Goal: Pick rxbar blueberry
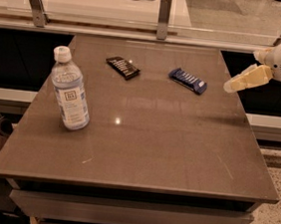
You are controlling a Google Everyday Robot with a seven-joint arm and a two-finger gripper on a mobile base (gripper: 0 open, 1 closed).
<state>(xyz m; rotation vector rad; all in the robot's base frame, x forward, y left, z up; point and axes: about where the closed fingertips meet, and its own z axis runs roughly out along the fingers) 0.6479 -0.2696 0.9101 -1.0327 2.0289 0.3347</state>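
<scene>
The rxbar blueberry [188, 80] is a small flat blue bar with white lettering, lying on the brown table [143, 134] at the far right of centre. My gripper [232, 85] reaches in from the right edge of the camera view, cream-coloured, hovering above the table's right side, a short way right of the blue bar and apart from it. It holds nothing.
A dark brown bar [122, 66] lies left of the blue bar at the far middle. A clear water bottle [70, 90] with a white cap stands upright at the left. A glass railing with metal posts [163, 16] runs behind the table.
</scene>
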